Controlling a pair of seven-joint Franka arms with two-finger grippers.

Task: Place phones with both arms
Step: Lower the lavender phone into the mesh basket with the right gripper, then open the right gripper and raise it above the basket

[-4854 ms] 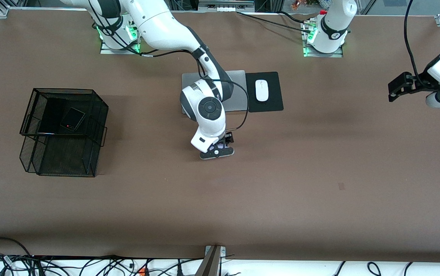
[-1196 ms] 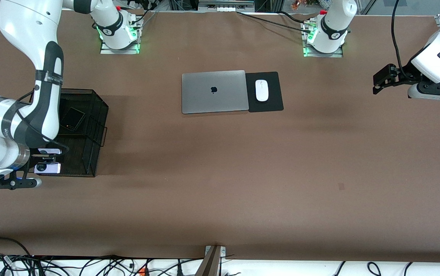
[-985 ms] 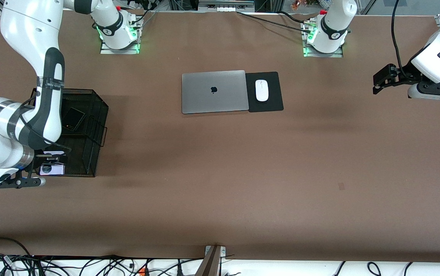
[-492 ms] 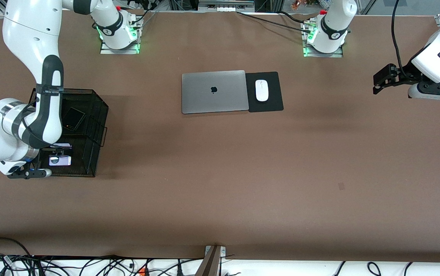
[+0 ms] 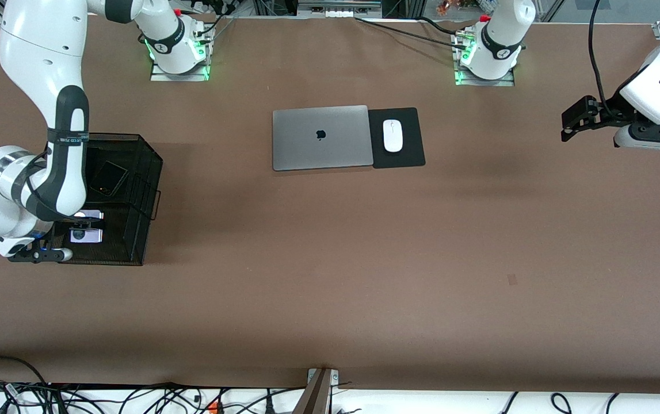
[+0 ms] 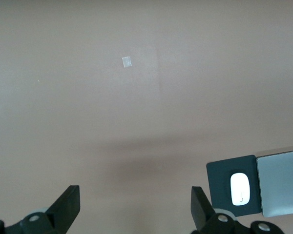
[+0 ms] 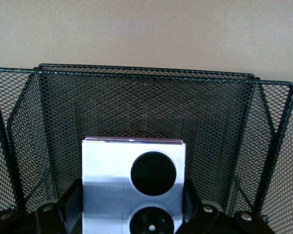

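My right gripper [image 5: 83,225] is shut on the lavender-white phone [image 5: 86,235], a small squarish one with two black circles [image 7: 153,174]. It holds that phone inside the lower tier of a black mesh rack [image 5: 147,172] at the right arm's end of the table. In the right wrist view the phone [image 7: 107,165] sits between both fingers, with the rack's mesh wall [image 7: 136,97] just ahead. A small black phone [image 5: 109,178] lies on the rack's upper tier. My left gripper [image 5: 572,121] hangs open and empty over the left arm's end of the table [image 6: 134,207].
A shut grey laptop [image 5: 321,138] lies mid-table near the bases, beside a white mouse [image 5: 392,135] on a black pad [image 5: 407,155]. The left wrist view shows the same mouse [image 6: 239,188] and laptop [image 6: 283,183]. A small patch [image 5: 512,279] marks the brown tabletop.
My right arm has carried the lavender-white phone from mid-table into the rack's lower tier. The left arm has hardly moved.
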